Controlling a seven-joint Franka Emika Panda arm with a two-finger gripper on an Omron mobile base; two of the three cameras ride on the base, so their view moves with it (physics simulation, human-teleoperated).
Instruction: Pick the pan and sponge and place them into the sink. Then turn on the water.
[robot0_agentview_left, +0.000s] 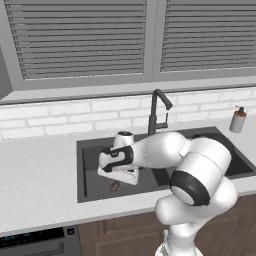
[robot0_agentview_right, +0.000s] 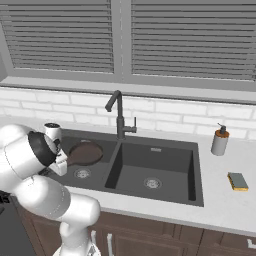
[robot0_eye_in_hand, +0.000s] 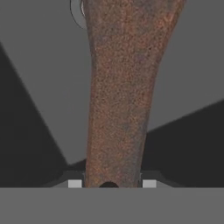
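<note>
We find the small round dark-brown frying pan (robot0_agentview_right: 86, 153) inside the left basin of the large dark-grey rectangular double-basin sink (robot0_agentview_right: 195, 172), at centre-left of the right base view, its bowl above the round metal drain (robot0_agentview_right: 82, 173) of that basin; whether it rests on the floor or hangs just above it we cannot tell. In the hand view the pan's long slim brown handle (robot0_eye_in_hand: 122, 92) runs up the middle of the frame from between the two small light-grey fingertips (robot0_eye_in_hand: 75, 183), and we judge the two-finger gripper (robot0_eye_in_hand: 112, 183) to be closed on that handle, not released. In the left base view the white arm's hand sits low over the left basin at centre frame, hiding most of the pan. We therefore rate the first placement as nearly complete, pending release. The small yellow rectangular sponge with a greenish-grey top (robot0_agentview_right: 238, 181) lies on the pale counter (robot0_agentview_right: 225, 210) at the right edge of the right base view, just beside the right basin and near the small soap-pump bottle (robot0_agentview_right: 219, 140); it is untouched. The tall thin black gooseneck faucet (robot0_agentview_right: 119, 116) stands behind the divider between the basins, and we see no water running. Remaining, in our judgement: release the pan, fetch the sponge, open the faucet.
</note>
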